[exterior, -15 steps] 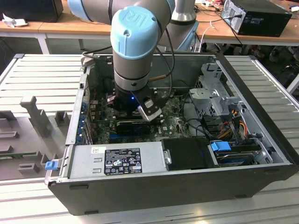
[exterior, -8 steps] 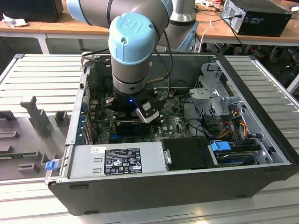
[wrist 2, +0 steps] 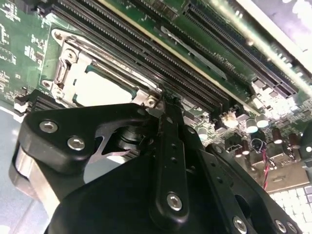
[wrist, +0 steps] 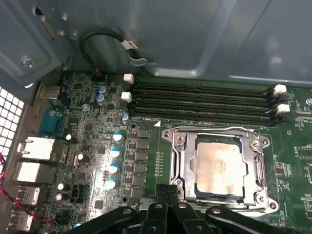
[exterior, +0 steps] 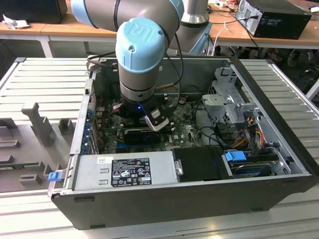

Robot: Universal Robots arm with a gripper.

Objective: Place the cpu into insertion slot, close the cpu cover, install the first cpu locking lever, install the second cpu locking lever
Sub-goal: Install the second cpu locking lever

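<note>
Wooden benches carrying computer equipment line the back of the exterior view, and an open desktop computer case (exterior: 149,209) lies on a ribbed grey work surface (exterior: 45,79). The arm (exterior: 142,45) reaches down into the case, its wrist directly above the green motherboard (exterior: 187,134), behind the grey power supply (exterior: 124,169). This posture puts the tool over the processor socket, which the wrist hides in this view.

In the second wrist view, the gripper (wrist 2: 161,105) stands with its fingers drawn together into a narrow tip and nothing between them. The tip sits at the corner of the cpu cover (wrist 2: 68,63), beside the long black memory slots (wrist 2: 146,53). A closed tip suits pressing or hooking at the socket edge rather than carrying a part.

In the first wrist view, the cpu (wrist: 219,165) lies flat inside the insertion slot (wrist: 217,197), its pale face showing through the window of the cover frame. The cover appears lowered over the chip. A thin wire locking lever (wrist: 214,130) runs along the cover edge nearest the memory slots; whether it is latched cannot be determined. The closed fingertips (wrist: 168,192) rest just beside the cover's opposite edge.
</note>
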